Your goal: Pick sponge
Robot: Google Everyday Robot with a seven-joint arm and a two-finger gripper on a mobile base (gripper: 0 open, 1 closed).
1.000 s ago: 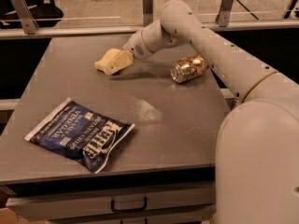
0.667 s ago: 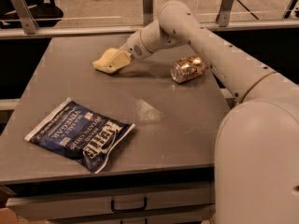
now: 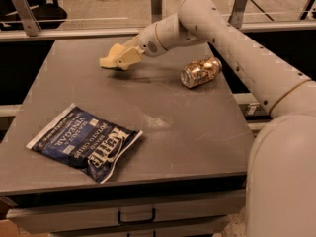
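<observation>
Sponge [image 3: 108, 63]: a pale yellow foam piece at the far left-centre of the grey table [image 3: 197, 127], sitting at the very tip of the gripper [image 3: 117, 59]. Its colour is so close to the cream of the gripper that the edge between them is hard to trace. The two fingers look closed onto it, one on the near side and one on the far side, with no gap showing. A soft shadow lies on the tabletop just below and to the right, and the sponge seems to hang slightly clear of the surface.

At the far left, near the front edge, a dark blue Kettle potato chip bag [image 3: 84, 142] lies flat and at an angle, its white lettering upside down to the camera. It is well apart from the sponge.

To the right of the gripper, a crumpled gold drinks can [image 3: 200, 72] lies on its side near the table's right edge, its open end turned towards the camera.

The cream arm [image 3: 237, 43] reaches in from the right, bends at an elbow above the can and slopes down leftwards to the gripper. The robot's rounded body [image 3: 284, 181] fills the lower right corner.
</observation>
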